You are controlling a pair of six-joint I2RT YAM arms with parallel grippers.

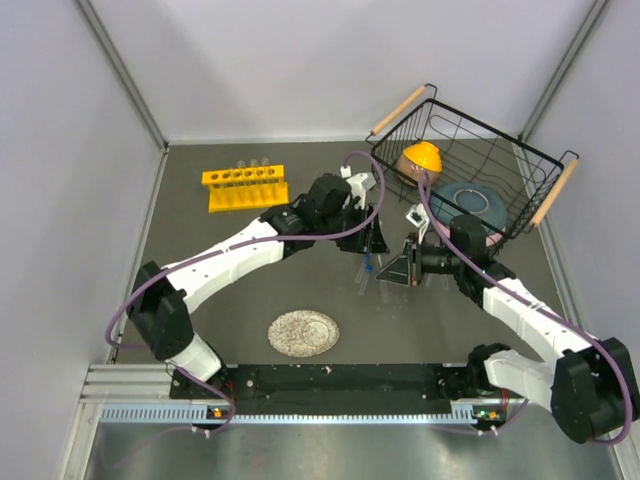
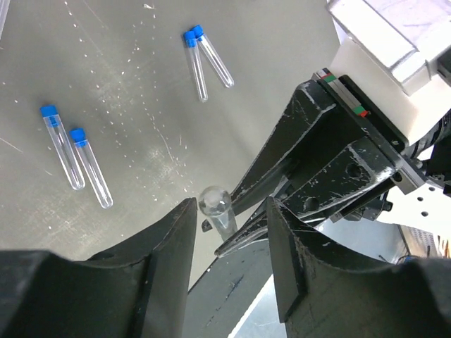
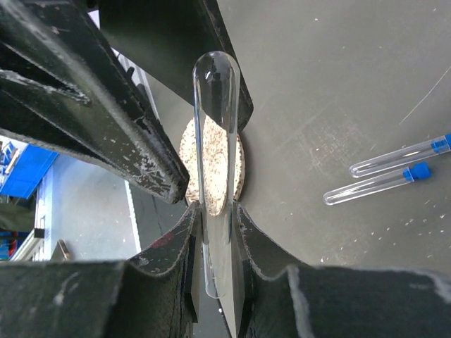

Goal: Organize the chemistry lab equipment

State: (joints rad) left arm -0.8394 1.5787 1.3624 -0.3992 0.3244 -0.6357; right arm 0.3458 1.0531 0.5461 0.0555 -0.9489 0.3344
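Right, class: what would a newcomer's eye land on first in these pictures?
Mid-table, the right gripper clamps a clear test tube, and the left gripper sits open around its rounded end. Next come the bright yellow rack at back left and the black wire basket at back right.

Clear test tube in right hand

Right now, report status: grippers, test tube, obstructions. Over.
Right gripper shut on test tube. Left gripper open, jaws astride its rounded end. Nothing blocking.
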